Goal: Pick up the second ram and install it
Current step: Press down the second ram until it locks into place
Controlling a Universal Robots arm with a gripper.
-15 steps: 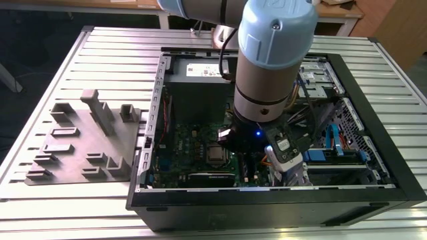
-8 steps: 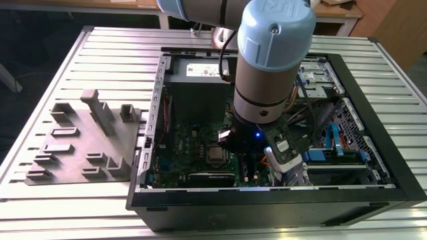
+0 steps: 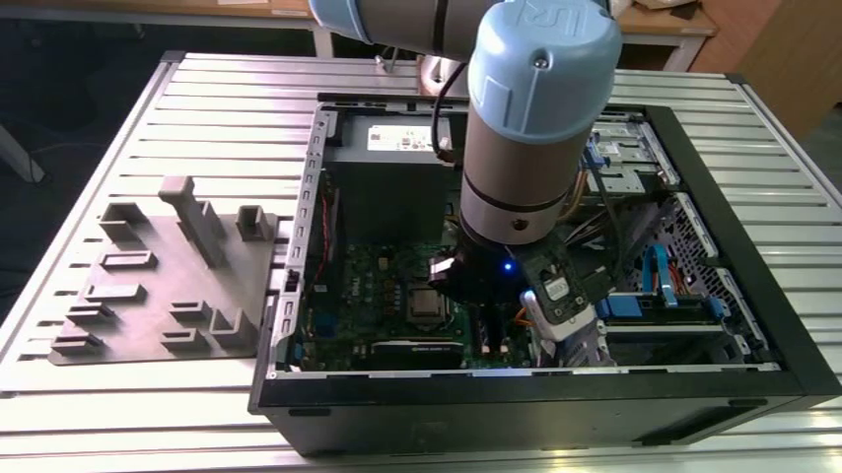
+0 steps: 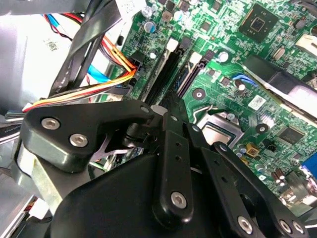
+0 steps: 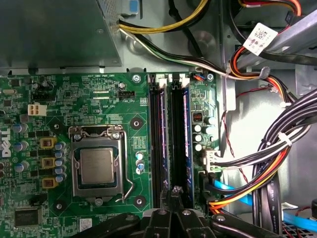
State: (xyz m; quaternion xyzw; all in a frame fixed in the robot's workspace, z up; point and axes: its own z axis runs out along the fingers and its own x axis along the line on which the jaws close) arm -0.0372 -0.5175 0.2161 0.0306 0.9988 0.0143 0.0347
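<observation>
I have the end effector (image 5: 173, 191) low inside the open computer case (image 3: 736, 325), lower middle of the exterior view, right at the near end of the two black memory slots (image 5: 159, 134) on the motherboard (image 5: 74, 99). The stick I take for the second ram (image 5: 184, 129) stands on edge in a slot, its long axis running straight away from the tool; the end effector is together, not clamped on it. White labels sit on the power supply (image 3: 401, 138) and a cable tag (image 5: 261, 35); I leave their print unread.
</observation>
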